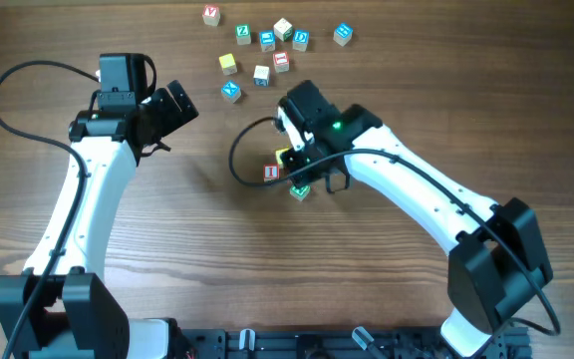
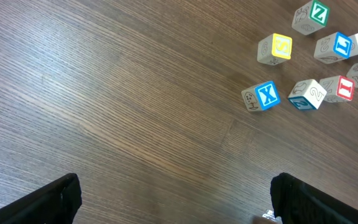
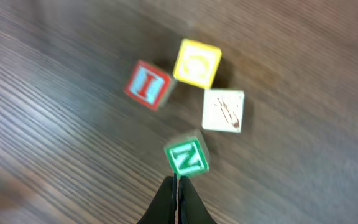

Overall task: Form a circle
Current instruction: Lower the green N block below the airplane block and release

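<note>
1. The left gripper (image 1: pixel 172 108) hangs over bare bench (image 1: pixel 167 249) at the left, its fingers (image 2: pixel 51 202) wide apart and holding nothing.
2. Loose letter cubes (image 1: pixel 267 41) lie scattered along the far side. The blue X cube (image 1: pixel 230 90) sits among them, well apart from the circle (image 3: pixel 211 107).
3. The circle lies mid-bench: red I cube (image 3: pixel 146 84), yellow cube (image 3: pixel 197 62), pale cube (image 3: pixel 224 111) and green N cube (image 3: pixel 187 155), close together in a small ring.
4. The right gripper (image 3: pixel 177 185) is pinched together and empty, its tip in the air well above the green N cube.
</note>
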`<state>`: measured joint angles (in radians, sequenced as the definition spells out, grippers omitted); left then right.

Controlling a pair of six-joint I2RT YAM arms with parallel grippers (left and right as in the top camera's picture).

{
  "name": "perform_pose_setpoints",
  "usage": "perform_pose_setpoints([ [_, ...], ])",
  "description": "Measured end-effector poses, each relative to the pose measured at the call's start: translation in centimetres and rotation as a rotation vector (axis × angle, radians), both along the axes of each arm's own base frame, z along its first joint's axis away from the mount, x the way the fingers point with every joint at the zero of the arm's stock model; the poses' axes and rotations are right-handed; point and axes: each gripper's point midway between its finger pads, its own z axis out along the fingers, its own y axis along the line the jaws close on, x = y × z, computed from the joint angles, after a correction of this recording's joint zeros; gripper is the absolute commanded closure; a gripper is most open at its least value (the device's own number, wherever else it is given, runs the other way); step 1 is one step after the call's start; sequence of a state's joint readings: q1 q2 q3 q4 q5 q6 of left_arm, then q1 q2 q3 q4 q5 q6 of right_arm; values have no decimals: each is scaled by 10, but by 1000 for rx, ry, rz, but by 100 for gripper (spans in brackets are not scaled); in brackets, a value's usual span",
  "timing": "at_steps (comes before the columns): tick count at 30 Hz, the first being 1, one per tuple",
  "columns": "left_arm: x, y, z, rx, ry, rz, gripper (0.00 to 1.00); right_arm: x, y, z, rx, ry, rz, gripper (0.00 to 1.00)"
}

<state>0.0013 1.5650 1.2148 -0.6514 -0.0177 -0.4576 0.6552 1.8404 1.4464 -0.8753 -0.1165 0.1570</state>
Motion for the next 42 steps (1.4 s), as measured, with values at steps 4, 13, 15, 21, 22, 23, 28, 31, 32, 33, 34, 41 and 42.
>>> perform_pose_setpoints([
  [4, 0, 0, 0, 0, 0, 0, 0, 26, 9, 10, 76, -81, -15, 96],
  [13, 0, 0, 0, 0, 0, 0, 0, 72, 18, 33, 173, -257, -50, 95],
  [15, 0, 0, 0, 0, 0, 0, 0, 80, 18, 38, 175, -296, -61, 95],
  [21, 0, 0, 0, 0, 0, 0, 0, 79, 15, 36, 159, -291, -66, 96],
  [22, 0, 0, 0, 0, 0, 0, 0, 72, 13, 32, 151, -257, -59, 96],
  [23, 0, 0, 0, 0, 0, 0, 0, 64, 13, 27, 148, -219, -50, 96],
  [28, 0, 0, 0, 0, 0, 0, 0, 12, 9, 11, 153, 27, 1, 96],
  [31, 0, 0, 0, 0, 0, 0, 0, -5, 9, 2, 156, 100, 16, 96],
  [32, 0, 0, 0, 0, 0, 0, 0, -12, 8, -4, 150, 120, 20, 96],
  [33, 0, 0, 0, 0, 0, 0, 0, -17, 9, -9, 148, 133, 24, 96],
  [34, 0, 0, 0, 0, 0, 0, 0, -23, 10, -16, 144, 148, 30, 96],
  [41, 0, 0, 0, 0, 0, 0, 0, -49, 13, -46, 132, 182, 68, 96],
  [42, 0, 0, 0, 0, 0, 0, 0, -49, 13, -48, 132, 182, 68, 96],
])
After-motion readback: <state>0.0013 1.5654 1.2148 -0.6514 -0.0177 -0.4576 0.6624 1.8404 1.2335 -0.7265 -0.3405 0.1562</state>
